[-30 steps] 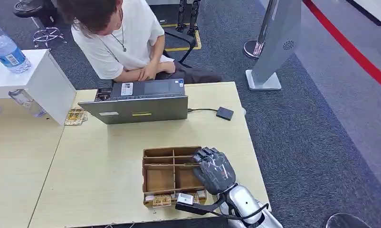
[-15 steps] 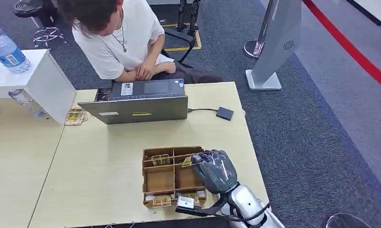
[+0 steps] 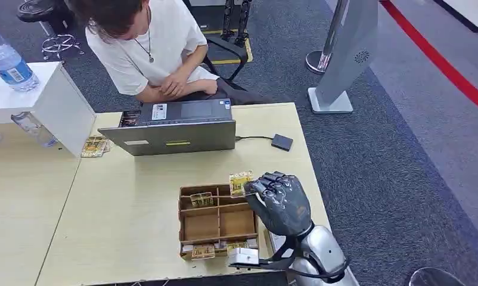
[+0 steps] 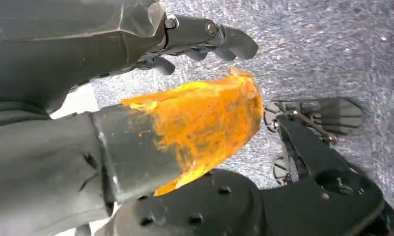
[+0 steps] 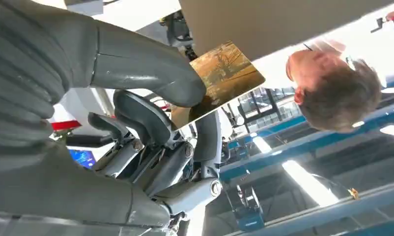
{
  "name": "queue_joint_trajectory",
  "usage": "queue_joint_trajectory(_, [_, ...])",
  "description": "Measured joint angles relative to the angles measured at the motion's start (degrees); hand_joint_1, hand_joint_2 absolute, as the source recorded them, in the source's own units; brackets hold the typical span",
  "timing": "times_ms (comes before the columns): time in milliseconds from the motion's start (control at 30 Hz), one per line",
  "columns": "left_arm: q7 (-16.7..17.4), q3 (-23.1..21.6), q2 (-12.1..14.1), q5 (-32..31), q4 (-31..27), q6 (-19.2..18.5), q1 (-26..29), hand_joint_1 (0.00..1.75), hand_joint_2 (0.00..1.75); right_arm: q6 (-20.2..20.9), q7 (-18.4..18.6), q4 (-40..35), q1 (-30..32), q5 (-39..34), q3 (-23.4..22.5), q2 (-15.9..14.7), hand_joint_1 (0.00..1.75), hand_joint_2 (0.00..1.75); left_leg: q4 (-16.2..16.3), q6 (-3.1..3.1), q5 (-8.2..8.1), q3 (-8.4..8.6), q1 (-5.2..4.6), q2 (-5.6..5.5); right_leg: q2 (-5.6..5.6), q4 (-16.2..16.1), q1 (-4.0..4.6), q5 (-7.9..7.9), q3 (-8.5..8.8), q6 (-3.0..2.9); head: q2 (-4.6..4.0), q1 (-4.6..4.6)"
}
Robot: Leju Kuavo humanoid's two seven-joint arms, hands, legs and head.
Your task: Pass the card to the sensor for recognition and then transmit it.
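Note:
My right hand pinches a small yellow-brown picture card just above the far edge of the wooden divided box. In the right wrist view the card sits between the grey thumb and the darker fingers of that hand. The sensor, a small black square pad, lies on the table beyond the box, wired to the grey laptop. Another card lies in a far compartment of the box. My left hand hangs over grey floor with its orange-stained thumb and its fingers apart, holding nothing.
A person in a white shirt sits behind the laptop, arms folded. A stack of cards lies at the left by a white box carrying a water bottle. The table edge runs close by my right hand.
My right hand closed its fingers on a card in the box, then lifted it up and away to above the box's far edge. The person shifted slightly.

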Motion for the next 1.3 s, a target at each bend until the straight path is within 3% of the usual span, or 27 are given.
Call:
queue_joint_trajectory(267, [2.1,2.1,2.7,1.7,0.1,-5.8,1.2,0.00,0.00,0.0,-1.7,1.3,-2.8,-2.0,-0.8,2.1,1.75,1.75,0.0,-0.01,0.01,0.01,0.00,0.01,0.01,0.0,0.00,0.00,0.00,0.00,0.00,0.02])
queue_joint_trajectory(1300, [2.0,2.9,4.2,-0.1,0.4,-7.5,1.9,0.00,0.00,0.0,9.2,16.9,-20.9,-2.5,4.3,4.4,1.75,1.75,0.0,-0.01,0.04,-0.01,0.00,0.00,0.00,0.0,0.00,0.01,0.00,-0.01,0.00,0.00])
